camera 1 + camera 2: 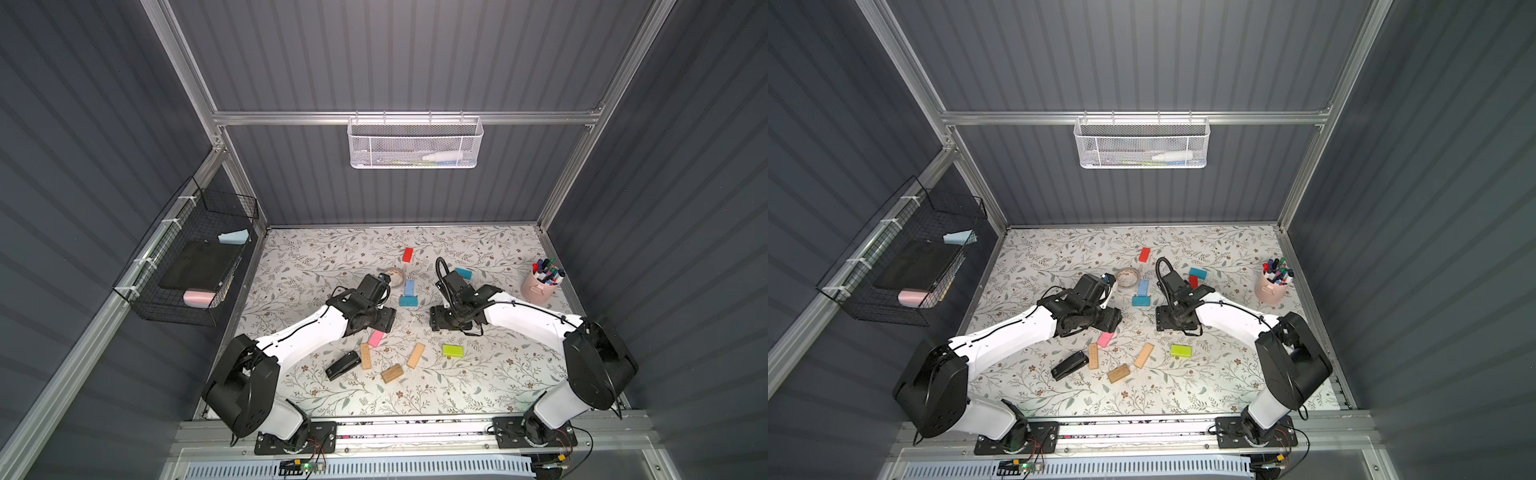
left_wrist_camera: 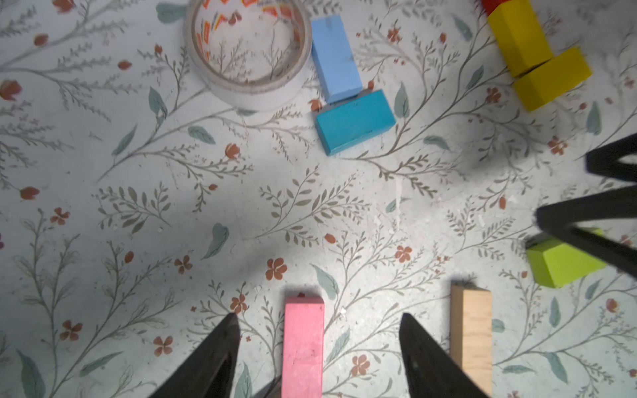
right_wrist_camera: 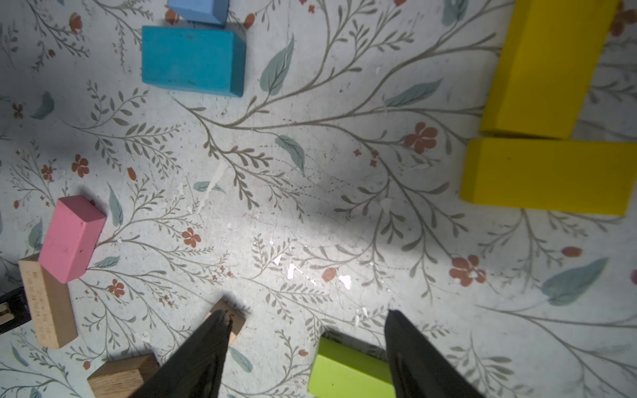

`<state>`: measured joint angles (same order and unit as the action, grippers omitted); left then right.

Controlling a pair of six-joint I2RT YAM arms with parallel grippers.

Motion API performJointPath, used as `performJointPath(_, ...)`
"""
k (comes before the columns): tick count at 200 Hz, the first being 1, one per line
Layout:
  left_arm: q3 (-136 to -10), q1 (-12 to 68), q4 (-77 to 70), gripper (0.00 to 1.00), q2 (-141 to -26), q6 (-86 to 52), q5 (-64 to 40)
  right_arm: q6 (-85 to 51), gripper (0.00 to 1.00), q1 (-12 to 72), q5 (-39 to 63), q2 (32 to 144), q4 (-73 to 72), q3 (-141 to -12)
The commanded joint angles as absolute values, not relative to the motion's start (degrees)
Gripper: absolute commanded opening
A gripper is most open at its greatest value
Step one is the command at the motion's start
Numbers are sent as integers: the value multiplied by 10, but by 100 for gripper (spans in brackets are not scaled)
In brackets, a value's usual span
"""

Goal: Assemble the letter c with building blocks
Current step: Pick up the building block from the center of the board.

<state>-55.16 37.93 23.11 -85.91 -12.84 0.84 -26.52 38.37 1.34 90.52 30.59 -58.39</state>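
L gripper (image 2: 319,315): jaws wide apart, straddling pink block; gap shows on each side, so no grip; holds nothing.
Pink block (image 2: 303,344): flat on bench (image 1: 316,257), mid-bench, a bit toward near edge; in both top views it pokes out from under L gripper on the near-edge side.
Key relation: long axis runs in line w/ the fingers, so jaws would shut across the short width. Not centred: nearer one finger than the other.
Nearer arm: L by far; R arm well apart from pink.
R gripper (image 3: 307,310): jaws apart too, empty. Lime block (image 3: 348,368) lies on bench between its fingers, back toward the wrist; one finger overlaps a tan block (image 3: 234,322), contact can't be told.
C so far (judgement): barely begun. Light-blue block (image 2: 336,58) meets teal block (image 2: 355,120) at a right angle, nr bench centre; yellow blocks (image 2: 520,38), two, touch at an angle beside them, under R arm in top views.
Next (judgement): centre, shut on pink, lift, carry toward blue/teal pair.
Risk: tape roll (image 2: 248,51) sits hard by light-blue block, so easy to nudge.
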Motion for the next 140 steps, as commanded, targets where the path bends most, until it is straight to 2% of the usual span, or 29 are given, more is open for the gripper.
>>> performJointPath(1, -559, 381, 293, 71, -876, -144, 23, -251, 75, 376, 23, 886, 310, -577)
performJointPath(43, -577, 381, 304, 68, -929, -140, -8, -244, 75, 369, 26, 874, 316, -574)
performJointPath(96, -572, 381, 314, 61, -940, -143, -9, -239, 74, 361, 35, 873, 312, -569)
performJointPath(140, -577, 381, 315, 48, -966, -132, -23, -235, 72, 357, 39, 869, 313, -568)
